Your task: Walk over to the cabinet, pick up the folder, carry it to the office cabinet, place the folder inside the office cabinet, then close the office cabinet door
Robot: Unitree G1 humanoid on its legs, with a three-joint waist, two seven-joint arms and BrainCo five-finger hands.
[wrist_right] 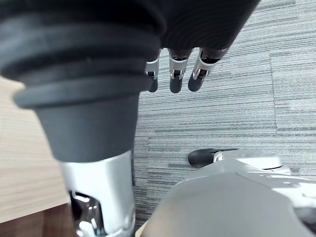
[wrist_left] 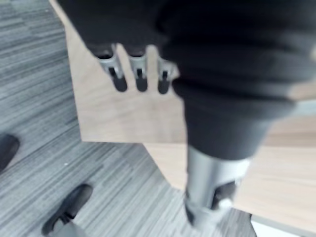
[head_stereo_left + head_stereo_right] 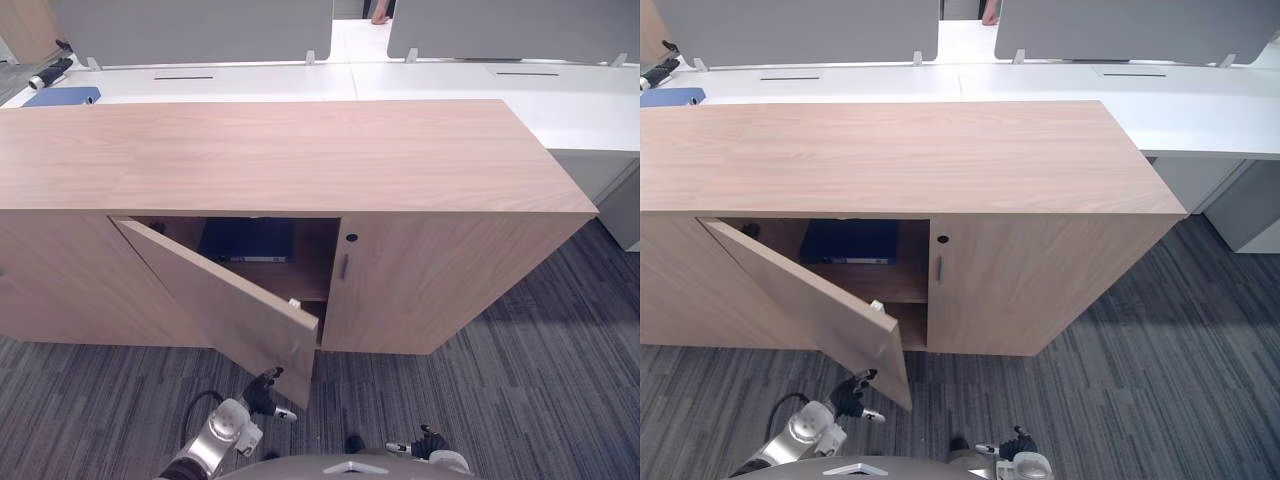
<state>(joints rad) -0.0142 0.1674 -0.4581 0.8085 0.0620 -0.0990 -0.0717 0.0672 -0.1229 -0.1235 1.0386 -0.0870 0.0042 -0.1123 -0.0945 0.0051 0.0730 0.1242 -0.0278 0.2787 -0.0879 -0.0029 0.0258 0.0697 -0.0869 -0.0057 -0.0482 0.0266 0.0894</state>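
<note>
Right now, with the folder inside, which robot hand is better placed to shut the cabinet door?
Left, probably: the left robot hand hangs beside the open door at its lower corner; the right robot hand sits low, well off to the side.

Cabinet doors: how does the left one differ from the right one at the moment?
The left door stands swung open, the right door is shut flush. The left door's opening shows a dark folder inside; the right door hides its side. Both are the same light wood.
</note>
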